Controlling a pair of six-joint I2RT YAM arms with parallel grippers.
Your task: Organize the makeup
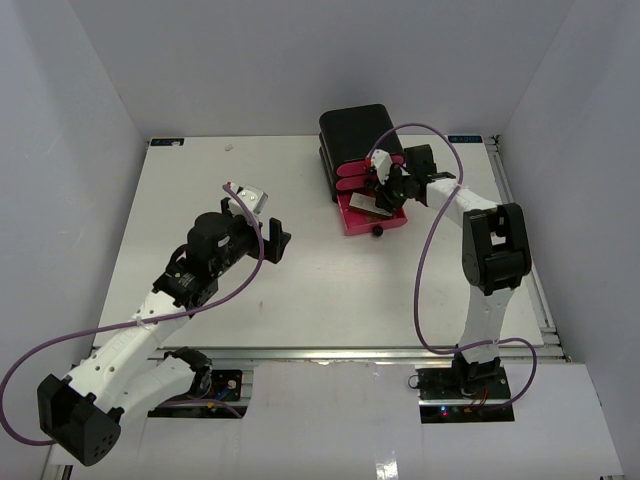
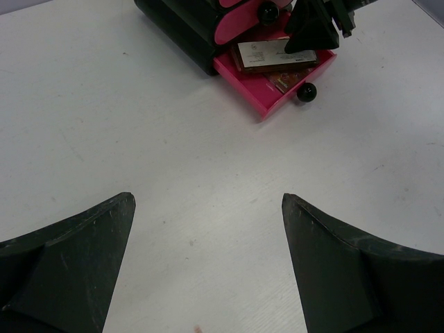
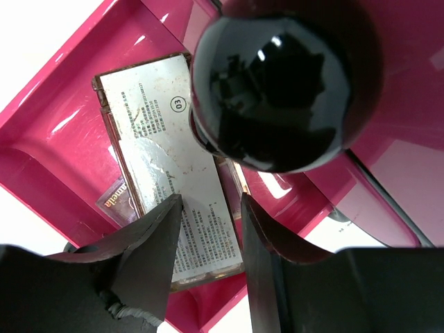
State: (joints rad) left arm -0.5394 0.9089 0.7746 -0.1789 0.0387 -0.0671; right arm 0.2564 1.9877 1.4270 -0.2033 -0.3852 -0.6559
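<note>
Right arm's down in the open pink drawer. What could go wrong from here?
1. The black knob of the drawer above sits close beside the right gripper; lifting out may snag it and drag the black box.
2. The fingers stand narrower than the flat compact beneath; closing would likely scrape it, not grip.
3. Pressing down on the open drawer might tip the box.

Bright, even overhead light; white table (image 1: 330, 290) nearly blown out. Shadows soft, faint. Glare spots on glossy knob (image 3: 277, 83), streaks on pink drawer (image 3: 55, 125). Knob close to lens, slightly soft. Top view sharp.
</note>
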